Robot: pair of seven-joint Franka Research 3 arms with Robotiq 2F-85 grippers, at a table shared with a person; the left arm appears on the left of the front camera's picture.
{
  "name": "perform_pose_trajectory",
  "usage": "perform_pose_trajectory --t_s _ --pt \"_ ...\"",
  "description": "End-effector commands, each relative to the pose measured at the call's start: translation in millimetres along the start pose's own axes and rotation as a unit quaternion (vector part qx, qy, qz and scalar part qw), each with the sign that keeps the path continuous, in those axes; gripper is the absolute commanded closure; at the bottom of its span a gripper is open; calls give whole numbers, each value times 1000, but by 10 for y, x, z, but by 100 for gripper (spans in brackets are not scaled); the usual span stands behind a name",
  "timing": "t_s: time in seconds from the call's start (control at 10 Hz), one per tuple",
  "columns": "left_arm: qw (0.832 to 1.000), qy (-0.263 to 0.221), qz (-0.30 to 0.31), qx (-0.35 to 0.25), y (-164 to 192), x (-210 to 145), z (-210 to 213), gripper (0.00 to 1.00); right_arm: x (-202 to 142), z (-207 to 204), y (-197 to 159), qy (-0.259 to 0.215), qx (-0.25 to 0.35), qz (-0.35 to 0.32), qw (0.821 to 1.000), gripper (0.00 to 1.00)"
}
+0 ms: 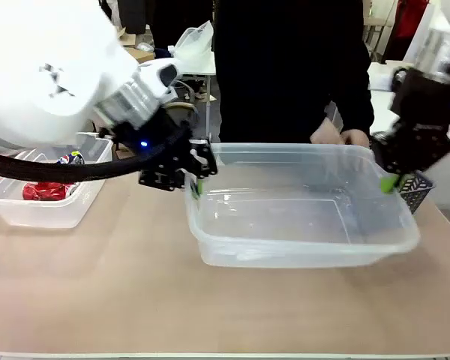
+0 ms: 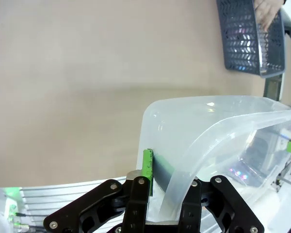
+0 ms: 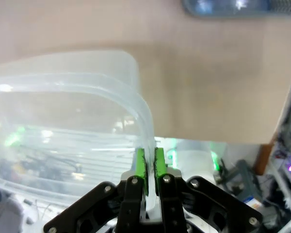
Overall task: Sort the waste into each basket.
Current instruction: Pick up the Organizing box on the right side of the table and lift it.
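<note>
front view: both grippers [image 1: 196, 185] [image 1: 390, 182] on tub [image 1: 307, 253]

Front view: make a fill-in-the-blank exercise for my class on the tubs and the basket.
The left gripper and the right gripper each clamp the big tub by its ____.
The small tub stands on the robot's ____ side.
The basket is dark ____.
Missing words: rim; left; blue.

White arms [image 1: 52, 67], black grippers [image 1: 196, 184], green pads [image 3: 140, 162]
</note>
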State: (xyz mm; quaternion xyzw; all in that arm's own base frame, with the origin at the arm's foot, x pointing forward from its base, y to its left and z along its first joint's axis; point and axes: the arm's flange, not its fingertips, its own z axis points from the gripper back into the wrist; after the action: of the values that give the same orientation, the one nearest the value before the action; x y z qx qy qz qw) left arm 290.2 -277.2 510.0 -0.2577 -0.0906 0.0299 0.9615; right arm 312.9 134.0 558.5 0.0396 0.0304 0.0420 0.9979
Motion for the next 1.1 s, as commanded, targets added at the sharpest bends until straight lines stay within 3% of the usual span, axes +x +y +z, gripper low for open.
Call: perform_pose_trajectory --t_s 0.0,0.3,0.5,0.6,1.0 --pt "999 -10 29 -26 122 148 315 94 369 78 245 26 7 16 1000 100" --pt "1000 9 20 -5 367 546 339 94 874 112 599 82 46 19 995 100" --pt "1000 11 22 17 391 802 259 94 987 28 703 113 70 7 991 100" --pt "1000 -2 15 12 366 930 279 94 1017 1 749 118 77 -15 990 94" --pt "1000 13 9 9 360 1287 135 94 1081 -48 793 100 91 -89 987 94"
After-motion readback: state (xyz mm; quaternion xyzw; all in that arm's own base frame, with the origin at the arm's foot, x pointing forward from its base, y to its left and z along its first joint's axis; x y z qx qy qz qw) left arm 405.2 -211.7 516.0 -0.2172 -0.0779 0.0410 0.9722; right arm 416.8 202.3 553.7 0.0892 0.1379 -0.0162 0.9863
